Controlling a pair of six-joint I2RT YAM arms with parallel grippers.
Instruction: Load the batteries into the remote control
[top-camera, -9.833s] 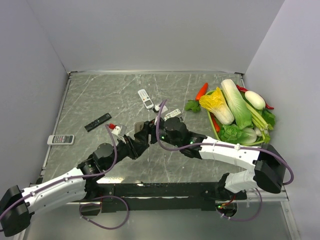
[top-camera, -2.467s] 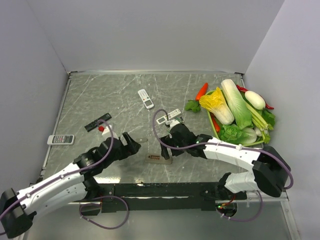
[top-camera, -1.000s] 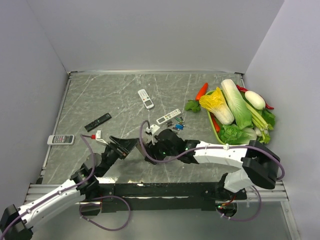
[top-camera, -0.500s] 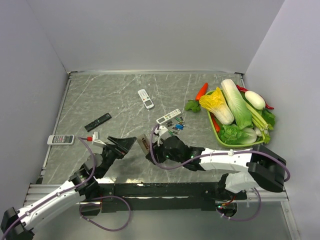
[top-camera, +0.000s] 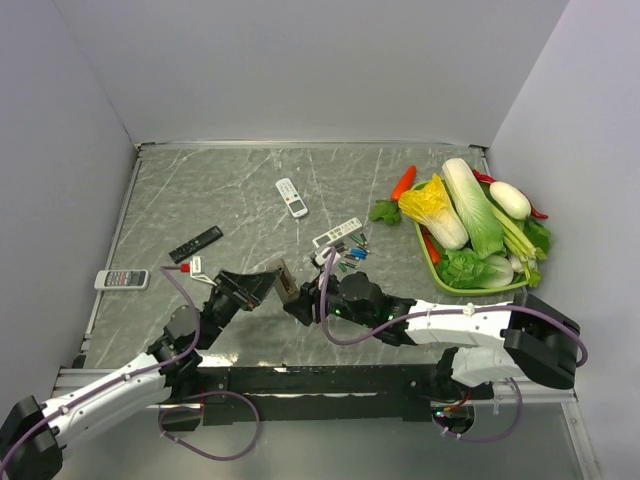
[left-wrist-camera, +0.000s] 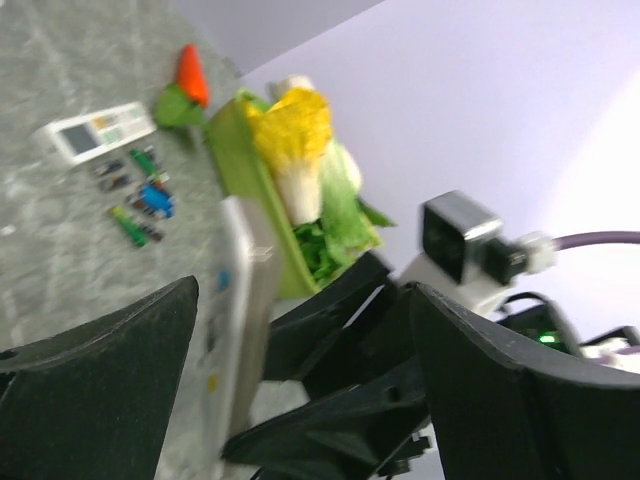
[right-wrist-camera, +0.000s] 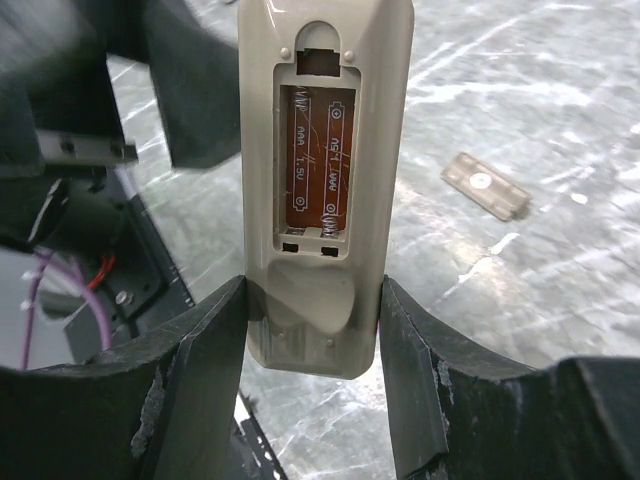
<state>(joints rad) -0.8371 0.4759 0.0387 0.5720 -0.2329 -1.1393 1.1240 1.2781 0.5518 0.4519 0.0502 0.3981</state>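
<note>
Look at that: the right pincer (right-wrist-camera: 312, 305) is clamped on the lower end of the mid-sized rectangular grey-beige remote control (right-wrist-camera: 316, 150), one finger on each long edge, and the remote stands up out of the grip! Its back faces the wrist camera, and just above the fingertips the recessed battery bay is open, brown floor and printed markings on show. The left pincer (top-camera: 262, 285) is right beside it, jaws spread wide, with the remote's edge between them. Whether they touch is hard to call. The tiny thin green, blue and dark grey cylindrical batteries (top-camera: 350, 256) lie loose on the grey marbled table (top-camera: 220, 190), beyond the right pincer, near but apart. A small flat grey-beige cover plate (right-wrist-camera: 486, 186) lies past the right pincer's right finger.
</note>
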